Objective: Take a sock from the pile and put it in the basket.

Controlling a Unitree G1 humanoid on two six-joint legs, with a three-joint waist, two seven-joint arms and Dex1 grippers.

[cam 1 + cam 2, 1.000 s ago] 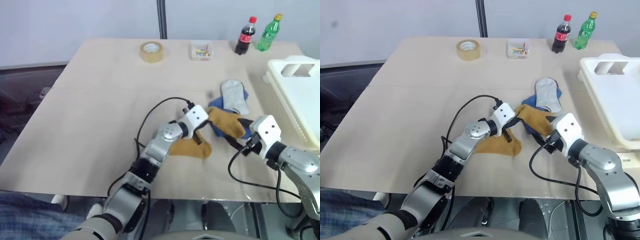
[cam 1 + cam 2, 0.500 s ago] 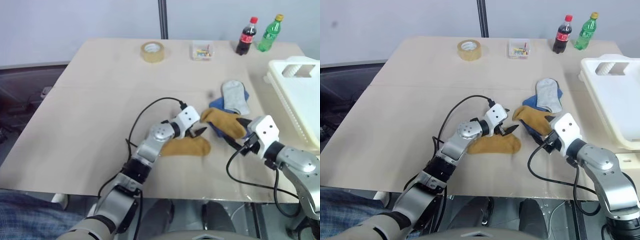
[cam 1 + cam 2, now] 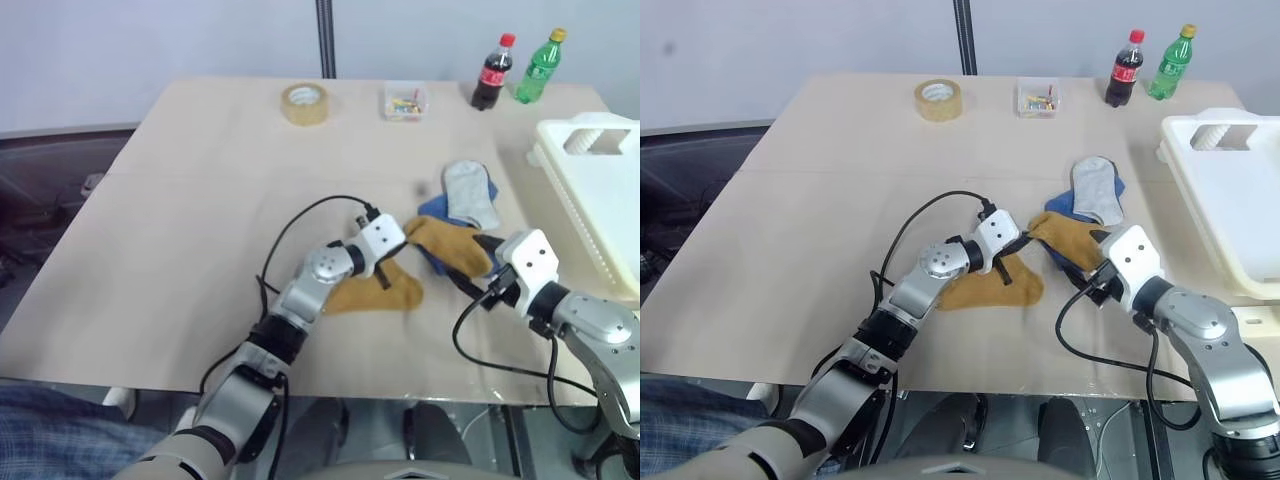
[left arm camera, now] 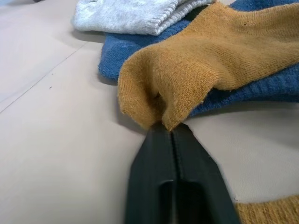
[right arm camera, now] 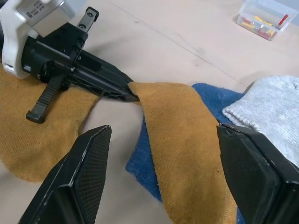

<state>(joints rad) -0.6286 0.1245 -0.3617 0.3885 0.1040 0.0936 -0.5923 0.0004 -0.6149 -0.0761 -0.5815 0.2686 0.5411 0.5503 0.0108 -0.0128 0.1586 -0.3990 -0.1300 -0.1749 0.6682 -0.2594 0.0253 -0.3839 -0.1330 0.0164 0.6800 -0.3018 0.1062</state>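
The pile lies at the table's right middle: a mustard-yellow sock (image 3: 447, 244) draped over a blue sock (image 4: 117, 53), with a light grey sock (image 3: 470, 192) behind. My left gripper (image 4: 171, 131) is shut on the near edge of that mustard sock, its tips pinching the fabric. A second mustard sock (image 3: 385, 293) lies flat under the left arm. Just right of the pile, my right gripper (image 5: 163, 144) stands open and holds nothing; the pinched sock lies in front of it. The white basket (image 3: 572, 138) stands at the table's right edge.
At the table's far edge stand a tape roll (image 3: 302, 103), a small clear box (image 3: 404, 100), a cola bottle (image 3: 490, 72) and a green bottle (image 3: 537, 66). The left half of the table is bare. Black cables loop from both wrists.
The left gripper drew back a little and opened half a second ago; now it has shut on the mustard sock's edge. The right arm has kept still.
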